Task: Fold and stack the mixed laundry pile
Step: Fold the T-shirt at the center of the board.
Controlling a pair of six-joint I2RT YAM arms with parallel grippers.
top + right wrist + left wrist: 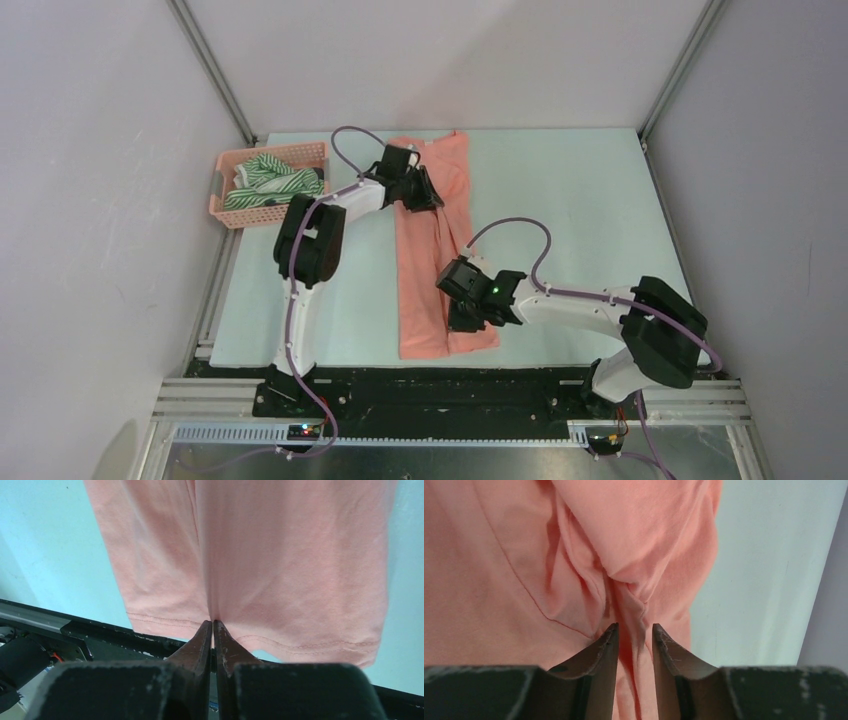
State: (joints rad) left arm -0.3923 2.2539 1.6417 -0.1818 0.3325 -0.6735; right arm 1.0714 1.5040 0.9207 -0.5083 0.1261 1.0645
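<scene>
The salmon-pink shirt (pixel 435 240) lies on the table folded into a long narrow strip, running from the far edge to the near edge. My left gripper (pixel 425 195) hovers over its upper part. In the left wrist view that gripper (pixel 635 627) stands open, with a raised ridge of pink cloth (pixel 631 600) between the fingertips. My right gripper (pixel 462 318) is at the shirt's near hem. In the right wrist view it (pixel 213 622) is shut, pinching the fold of the shirt (pixel 280 555) at the tips. The green-and-white striped garment (pixel 270 182) lies bunched in the basket.
A pink lattice basket (pixel 225 165) stands at the table's far left corner. The pale green table (pixel 560 200) lies bare to the right of the shirt. A black rail (pixel 100 630) borders the near edge just behind the hem. Grey walls close in on both sides.
</scene>
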